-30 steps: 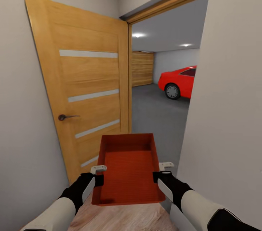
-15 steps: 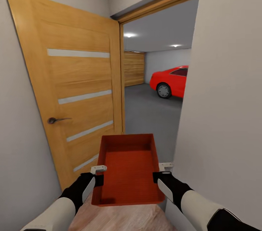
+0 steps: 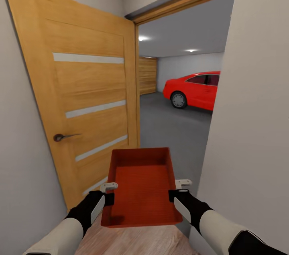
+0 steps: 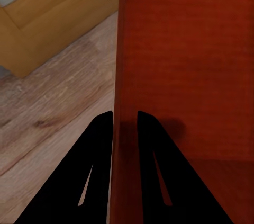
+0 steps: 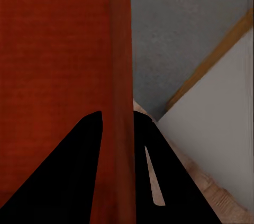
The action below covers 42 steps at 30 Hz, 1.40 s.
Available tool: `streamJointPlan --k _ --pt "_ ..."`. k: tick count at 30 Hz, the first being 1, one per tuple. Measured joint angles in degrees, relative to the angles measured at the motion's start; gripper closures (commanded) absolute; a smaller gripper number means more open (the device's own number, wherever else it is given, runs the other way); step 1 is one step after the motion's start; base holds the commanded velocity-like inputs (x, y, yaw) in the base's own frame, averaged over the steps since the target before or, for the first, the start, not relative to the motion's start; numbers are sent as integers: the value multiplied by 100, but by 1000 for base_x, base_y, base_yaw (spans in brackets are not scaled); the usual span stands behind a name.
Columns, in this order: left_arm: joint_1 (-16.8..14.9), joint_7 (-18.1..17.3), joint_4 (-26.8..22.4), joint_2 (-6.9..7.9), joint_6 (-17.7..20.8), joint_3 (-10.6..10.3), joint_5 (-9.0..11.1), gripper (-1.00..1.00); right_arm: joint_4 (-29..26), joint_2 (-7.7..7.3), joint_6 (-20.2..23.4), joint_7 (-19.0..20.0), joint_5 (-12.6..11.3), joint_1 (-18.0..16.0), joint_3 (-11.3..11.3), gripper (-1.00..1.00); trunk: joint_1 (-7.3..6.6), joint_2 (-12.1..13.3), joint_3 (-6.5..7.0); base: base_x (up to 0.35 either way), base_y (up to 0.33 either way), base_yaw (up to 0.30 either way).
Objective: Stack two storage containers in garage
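From the head view, one storage container [image 3: 141, 188] hangs between both arms before the open door [image 3: 80, 98], the garage floor [image 3: 172, 126] and a red car [image 3: 194, 89] beyond. It looks stiff and light; its thin side walls are the natural holds.

At the left wrist, the left gripper [image 4: 125, 121] pinches the container's wall.

At the right wrist, the right gripper [image 5: 117, 121] clamps the opposite wall.

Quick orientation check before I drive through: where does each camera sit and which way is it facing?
Head view: on the head, looking forward and down past the open door into the garage; both forearms show, holding the storage container.
Left wrist view: along the left gripper, astride the container's wall.
Right wrist view: along the right gripper, likewise.
All three share the container.
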Motion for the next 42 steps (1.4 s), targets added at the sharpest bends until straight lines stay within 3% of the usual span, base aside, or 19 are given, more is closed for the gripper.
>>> streamJointPlan --k 11,28,42 --pt "2 -11 1 1 -18 6 -7 100 -3 1 -2 3 31 -2 -13 100 0 0 0 15 2 -177" --pt "2 -9 -2 2 -4 9 -10 100 2 5 1 4 27 -1 -16 100 -2 0 0 292 32 -1" --pt "2 -16 5 5 -25 7 -1 100 -6 6 -1 -1 47 -1 -23 100 0 0 0 25 2 -184"
